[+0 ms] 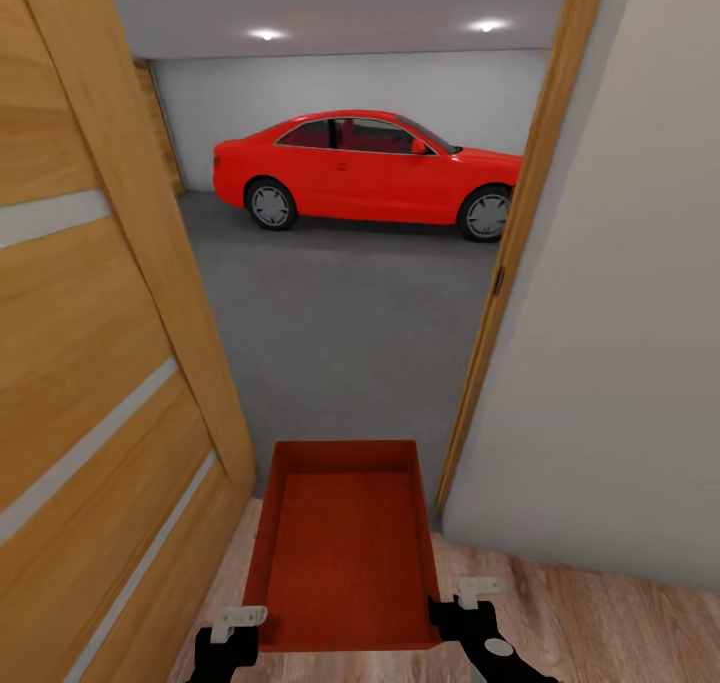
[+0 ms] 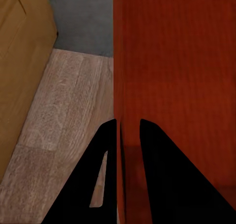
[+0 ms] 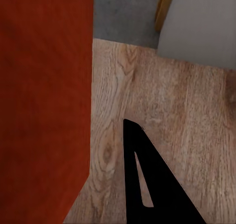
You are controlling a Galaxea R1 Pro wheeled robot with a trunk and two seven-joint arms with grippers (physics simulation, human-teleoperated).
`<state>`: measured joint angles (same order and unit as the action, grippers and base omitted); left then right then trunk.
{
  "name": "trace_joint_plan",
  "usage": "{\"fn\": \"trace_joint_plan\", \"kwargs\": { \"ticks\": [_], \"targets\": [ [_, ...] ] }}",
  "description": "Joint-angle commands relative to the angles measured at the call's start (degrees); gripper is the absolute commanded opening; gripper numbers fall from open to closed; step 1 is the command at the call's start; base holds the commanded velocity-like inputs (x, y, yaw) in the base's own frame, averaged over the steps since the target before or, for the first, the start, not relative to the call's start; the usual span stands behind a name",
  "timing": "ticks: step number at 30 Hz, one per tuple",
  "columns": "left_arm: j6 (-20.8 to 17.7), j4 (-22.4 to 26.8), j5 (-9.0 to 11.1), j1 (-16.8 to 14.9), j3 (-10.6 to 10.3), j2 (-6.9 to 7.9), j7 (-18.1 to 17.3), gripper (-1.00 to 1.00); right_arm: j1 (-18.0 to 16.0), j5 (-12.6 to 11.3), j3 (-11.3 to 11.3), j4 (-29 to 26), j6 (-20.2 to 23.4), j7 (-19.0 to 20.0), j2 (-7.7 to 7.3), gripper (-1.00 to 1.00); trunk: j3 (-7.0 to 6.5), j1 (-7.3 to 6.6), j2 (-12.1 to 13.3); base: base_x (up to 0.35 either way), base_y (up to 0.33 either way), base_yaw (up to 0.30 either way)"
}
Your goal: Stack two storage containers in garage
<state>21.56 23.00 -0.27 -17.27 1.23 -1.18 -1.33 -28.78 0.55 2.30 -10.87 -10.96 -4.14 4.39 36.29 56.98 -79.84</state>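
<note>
Your left gripper [image 1: 232, 631] and right gripper [image 1: 470, 603] sit at the near corners of the orange-red storage container [image 1: 345, 553] in the head view, the bin carried between them over the wood-plank floor [image 1: 600, 623] at the doorway, its ribbed bottom bare; beyond lie the concrete floor [image 1: 350, 323] and the red car [image 1: 365, 170]. From your left wrist, two black fingers [image 2: 93, 184] pinch the container's thin wall [image 2: 121, 135], closed on it; from your right wrist, one finger [image 3: 147, 184] stands just beside the container [image 3: 44, 101], so you cannot tell its grip.
</note>
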Motion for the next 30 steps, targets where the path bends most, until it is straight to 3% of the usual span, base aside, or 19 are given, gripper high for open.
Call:
{"fn": "trace_joint_plan", "kwargs": {
  "ticks": [1,11,30],
  "targets": [
    [0.1,0.0,0.6,0.0,1.0,0.04,0.5,-1.00,-0.1,0.0,-0.4,0.1,-0.2,-0.7,-0.87,-1.00,0.04,0.00,0.0,0.000,0.243,-0.011],
    [0.1,0.0,0.6,0.0,1.0,0.04,0.5,-1.00,-0.1,0.0,-0.4,0.1,-0.2,-0.7,-0.87,-1.00,0.04,0.00,0.0,0.000,0.064,-0.010],
    [0.1,0.0,0.6,0.0,1.0,0.04,0.5,-1.00,-0.1,0.0,-0.4,0.1,-0.2,-0.7,-0.87,-1.00,-0.33,0.00,0.0,0.000,0.007,-0.184]
  ]
}}
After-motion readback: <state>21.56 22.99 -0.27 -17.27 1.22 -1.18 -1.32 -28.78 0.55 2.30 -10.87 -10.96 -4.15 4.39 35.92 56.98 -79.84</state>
